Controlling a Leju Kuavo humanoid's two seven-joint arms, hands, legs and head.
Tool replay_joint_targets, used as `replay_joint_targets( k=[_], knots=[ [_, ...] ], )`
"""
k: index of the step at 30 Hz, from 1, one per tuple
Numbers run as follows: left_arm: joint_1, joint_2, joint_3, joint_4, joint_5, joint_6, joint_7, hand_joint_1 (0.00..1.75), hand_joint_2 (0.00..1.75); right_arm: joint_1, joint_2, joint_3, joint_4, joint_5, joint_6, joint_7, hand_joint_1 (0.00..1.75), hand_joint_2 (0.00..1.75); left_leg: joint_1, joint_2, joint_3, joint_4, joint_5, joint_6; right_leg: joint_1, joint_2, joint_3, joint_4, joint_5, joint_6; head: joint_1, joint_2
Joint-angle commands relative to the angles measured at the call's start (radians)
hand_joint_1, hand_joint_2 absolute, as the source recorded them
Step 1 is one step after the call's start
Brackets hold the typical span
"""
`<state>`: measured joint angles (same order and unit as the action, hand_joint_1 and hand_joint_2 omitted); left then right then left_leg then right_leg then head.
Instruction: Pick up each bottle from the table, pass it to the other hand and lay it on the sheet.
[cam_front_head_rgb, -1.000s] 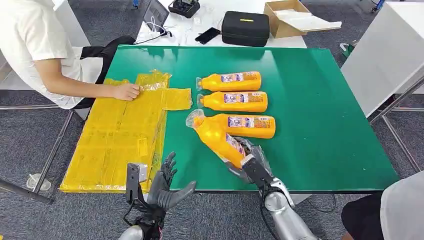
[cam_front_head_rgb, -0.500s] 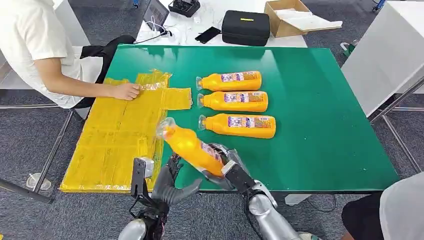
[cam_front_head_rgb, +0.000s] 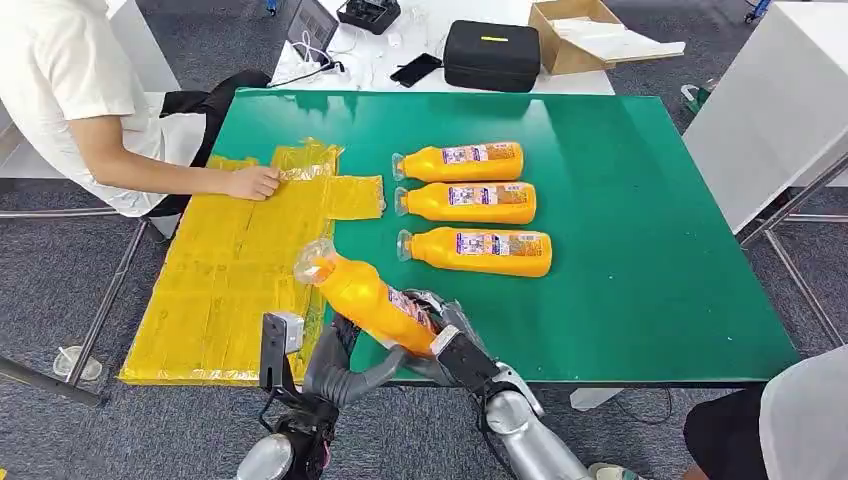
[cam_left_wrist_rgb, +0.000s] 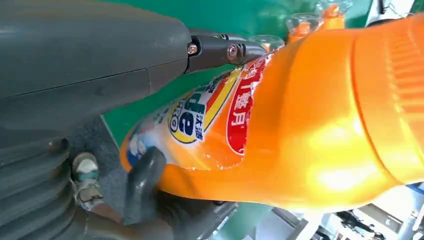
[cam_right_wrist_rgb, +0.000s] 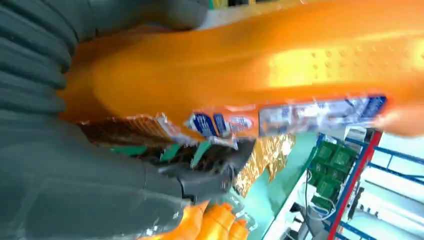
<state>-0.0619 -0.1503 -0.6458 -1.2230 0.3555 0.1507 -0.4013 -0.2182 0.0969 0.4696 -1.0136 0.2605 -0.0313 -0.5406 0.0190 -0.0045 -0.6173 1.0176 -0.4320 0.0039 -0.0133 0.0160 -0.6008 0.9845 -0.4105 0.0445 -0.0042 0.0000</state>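
Observation:
An orange bottle (cam_front_head_rgb: 370, 300) with a clear cap hangs tilted over the table's front edge, cap toward the yellow sheet (cam_front_head_rgb: 240, 270). My right hand (cam_front_head_rgb: 455, 350) grips its base. My left hand (cam_front_head_rgb: 340, 365) is under the bottle's middle. In the left wrist view the thumb lies across the bottle (cam_left_wrist_rgb: 310, 125) and a dark finger (cam_left_wrist_rgb: 145, 170) is on the other side. The right wrist view shows the same bottle (cam_right_wrist_rgb: 280, 65) held against the palm. Three more orange bottles (cam_front_head_rgb: 465, 161) (cam_front_head_rgb: 470, 203) (cam_front_head_rgb: 480, 251) lie side by side on the green table (cam_front_head_rgb: 640, 250).
A seated person rests a hand (cam_front_head_rgb: 252, 183) on the sheet's far part. A black case (cam_front_head_rgb: 490, 55) and a cardboard box (cam_front_head_rgb: 575, 35) stand on a white table behind. Another person's clothing (cam_front_head_rgb: 800, 420) shows at the lower right.
My right hand has carried the bottle left from beside the row to above my left hand. The left hand, still open, now has the bottle against it.

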Motion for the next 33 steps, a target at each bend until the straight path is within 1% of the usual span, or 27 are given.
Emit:
replay_joint_targets(
  k=[1, 2, 4, 5, 6, 11, 15, 16, 17, 18, 19, 20, 22, 23, 25, 26, 27, 29, 30, 31, 32, 33],
  knots=[
    [-0.034, 0.0, 0.014, 0.024, 0.027, -0.032, 0.004, 0.0, 1.75, -0.054, 0.0, 0.063, 0.091, 0.011, -0.004, -0.008, 1.75, 1.75, 0.0, 0.001, 0.002, 0.0, 0.0, 0.001, 0.0, -0.001, 0.002, 0.0, 0.0, -0.002, 0.0, 0.0],
    [-0.036, -0.005, 0.023, 0.028, 0.044, -0.039, 0.006, 0.0, 1.75, -0.055, 0.008, 0.085, 0.091, 0.027, -0.017, -0.022, 1.75, 1.75, 0.0, 0.001, 0.002, 0.0, 0.0, 0.001, 0.001, 0.0, 0.001, 0.0, 0.0, -0.001, 0.0, 0.0],
    [-0.026, -0.021, 0.075, -0.007, 0.174, -0.111, -0.002, 0.0, 1.75, -0.043, 0.007, 0.132, 0.045, 0.007, 0.003, -0.021, 1.75, 1.75, 0.0, 0.001, 0.003, 0.0, 0.0, 0.001, 0.001, -0.001, 0.002, 0.0, 0.0, -0.002, 0.0, 0.0],
    [-0.028, -0.023, 0.078, -0.011, 0.184, -0.122, -0.014, 0.0, 1.75, -0.047, 0.006, 0.136, 0.052, 0.005, 0.005, -0.022, 1.75, 1.75, 0.0, 0.002, 0.003, 0.0, -0.001, 0.001, 0.001, 0.0, 0.003, 0.0, -0.001, -0.002, 0.0, 0.0],
    [-0.029, -0.028, 0.085, -0.013, 0.212, -0.133, 0.0, 0.0, 1.75, -0.054, 0.009, 0.138, 0.066, 0.005, -0.001, -0.019, 1.75, 1.75, 0.0, 0.0, 0.002, 0.0, -0.001, 0.001, 0.001, -0.001, 0.001, 0.0, -0.001, -0.002, 0.0, 0.0],
    [-0.026, -0.023, 0.084, -0.028, 0.272, -0.195, 0.011, 0.0, 1.75, -0.065, 0.015, 0.142, 0.085, -0.01, 0.002, -0.032, 1.75, 1.75, 0.0, 0.001, 0.002, 0.0, 0.0, 0.001, 0.0, -0.001, 0.001, 0.0, -0.001, -0.002, 0.0, 0.0],
    [-0.04, -0.019, 0.052, 0.007, 0.238, -0.209, -0.011, 0.0, 1.75, -0.06, 0.013, 0.153, 0.071, -0.011, 0.008, -0.032, 1.75, 1.75, 0.0, 0.0, 0.001, 0.0, 0.0, 0.001, 0.0, -0.001, 0.0, 0.0, 0.0, -0.001, 0.0, 0.0],
    [-0.043, -0.02, 0.045, 0.012, 0.229, -0.217, -0.019, 0.05, 1.75, -0.057, 0.012, 0.157, 0.066, -0.011, 0.01, -0.032, 1.75, 1.75, 0.0, 0.0, 0.002, 0.0, -0.001, 0.001, 0.0, -0.002, 0.002, 0.0, -0.001, -0.002, 0.0, 0.0],
    [-0.043, -0.018, 0.043, 0.009, 0.213, -0.216, -0.037, 1.48, 1.75, -0.056, 0.012, 0.159, 0.062, -0.011, 0.011, -0.032, 1.75, 1.75, 0.0, 0.0, 0.0, 0.0, 0.0, 0.001, 0.0, -0.002, 0.0, 0.0, -0.001, -0.001, 0.0, 0.0],
    [-0.043, -0.018, 0.038, 0.006, 0.2, -0.221, -0.048, 1.75, 1.75, -0.052, 0.01, 0.158, 0.056, -0.013, 0.012, -0.034, 1.75, 1.75, 0.0, -0.001, 0.001, 0.0, 0.0, 0.001, 0.0, -0.002, 0.001, 0.0, -0.001, -0.002, 0.0, 0.0],
    [-0.04, -0.018, 0.04, -0.003, 0.197, -0.223, -0.056, 1.75, 1.75, -0.047, 0.011, 0.153, 0.052, -0.022, 0.017, -0.035, 1.75, 1.75, 0.0, -0.001, 0.0, 0.0, 0.0, 0.0, 0.0, -0.002, 0.0, 0.0, -0.001, -0.001, 0.0, 0.0],
    [-0.039, -0.018, 0.04, -0.006, 0.195, -0.224, -0.059, 1.75, 1.75, -0.045, 0.011, 0.15, 0.053, -0.028, 0.022, -0.034, 1.75, 1.75, 0.0, -0.001, 0.003, 0.0, -0.001, 0.001, 0.0, -0.004, 0.003, 0.0, -0.002, -0.002, 0.0, 0.0],
    [-0.037, -0.017, 0.041, -0.017, 0.19, -0.23, -0.066, 1.75, 1.75, -0.044, 0.013, 0.149, 0.059, -0.034, 0.03, -0.035, 1.75, 1.75, 0.0, -0.001, 0.0, 0.0, 0.0, 0.001, 0.0, -0.002, 0.0, 0.0, -0.001, -0.001, 0.0, 0.0],
    [-0.036, -0.017, 0.042, -0.019, 0.189, -0.231, -0.066, 1.75, 1.75, -0.045, 0.014, 0.149, 0.063, -0.034, 0.031, -0.035, 1.75, 1.75, 0.0, -0.001, 0.002, 0.0, 0.0, 0.001, 0.0, -0.003, 0.002, 0.0, -0.001, -0.002, 0.0, 0.0],
    [-0.038, -0.019, 0.041, -0.015, 0.189, -0.232, -0.064, 1.75, 1.75, -0.047, 0.016, 0.15, 0.067, -0.035, 0.033, -0.036, 1.73, 1.75, 0.0, -0.001, 0.001, 0.0, 0.0, 0.001, 0.0, -0.003, 0.001, 0.0, -0.001, -0.002, 0.0, 0.0],
    [-0.041, -0.018, 0.038, -0.009, 0.184, -0.231, -0.061, 1.75, 1.75, -0.046, 0.02, 0.147, 0.073, -0.044, 0.042, -0.038, 1.75, 1.75, 0.0, -0.001, 0.0, 0.0, 0.0, 0.001, 0.0, -0.002, -0.001, 0.0, 0.0, -0.001, 0.0, 0.0],
    [-0.042, -0.019, 0.039, -0.007, 0.183, -0.231, -0.062, 1.75, 1.75, -0.046, 0.023, 0.145, 0.076, -0.047, 0.044, -0.038, 1.75, 1.75, 0.0, -0.001, 0.002, 0.0, 0.0, 0.001, 0.0, -0.003, 0.001, 0.0, -0.001, -0.002, 0.0, 0.0],
    [-0.04, -0.02, 0.04, -0.008, 0.18, -0.238, -0.071, 1.75, 1.75, -0.045, 0.03, 0.142, 0.077, -0.058, 0.052, -0.042, 1.66, 1.75, 0.0, -0.001, 0.001, 0.0, 0.0, 0.001, 0.0, -0.003, 0.001, 0.0, -0.001, -0.002, 0.0, 0.0],
    [-0.039, -0.02, 0.042, -0.012, 0.18, -0.24, -0.074, 1.75, 1.75, -0.043, 0.032, 0.139, 0.075, -0.067, 0.058, -0.042, 1.5, 1.75, 0.0, -0.001, 0.002, 0.0, 0.0, 0.001, 0.0, -0.003, 0.002, 0.0, -0.001, -0.002, 0.0, 0.0],
    [-0.039, -0.02, 0.042, -0.012, 0.18, -0.24, -0.074, 1.75, 1.75, -0.043, 0.032, 0.139, 0.075, -0.067, 0.058, -0.042, 0.3, 1.75, 0.0, -0.001, 0.0, 0.0, 0.0, 0.0, 0.001, -0.002, 0.0, 0.0, -0.001, -0.001, 0.0, 0.0],
    [-0.035, -0.018, 0.047, -0.025, 0.169, -0.231, -0.084, 1.75, 1.75, -0.035, 0.037, 0.133, 0.063, -0.079, 0.062, -0.038, 0.0, 1.75, 0.0, -0.001, 0.001, 0.0, 0.0, 0.001, 0.0, -0.003, 0.001, 0.0, -0.001, -0.002, 0.0, 0.0],
    [-0.035, -0.018, 0.048, -0.03, 0.164, -0.228, -0.087, 1.75, 1.75, -0.034, 0.037, 0.134, 0.058, -0.079, 0.061, -0.038, 0.0, 1.75, 0.0, -0.001, 0.0, 0.0, 0.0, 0.0, 0.0, -0.002, 0.0, 0.0, -0.001, -0.001, 0.0, 0.0]
  ],
)
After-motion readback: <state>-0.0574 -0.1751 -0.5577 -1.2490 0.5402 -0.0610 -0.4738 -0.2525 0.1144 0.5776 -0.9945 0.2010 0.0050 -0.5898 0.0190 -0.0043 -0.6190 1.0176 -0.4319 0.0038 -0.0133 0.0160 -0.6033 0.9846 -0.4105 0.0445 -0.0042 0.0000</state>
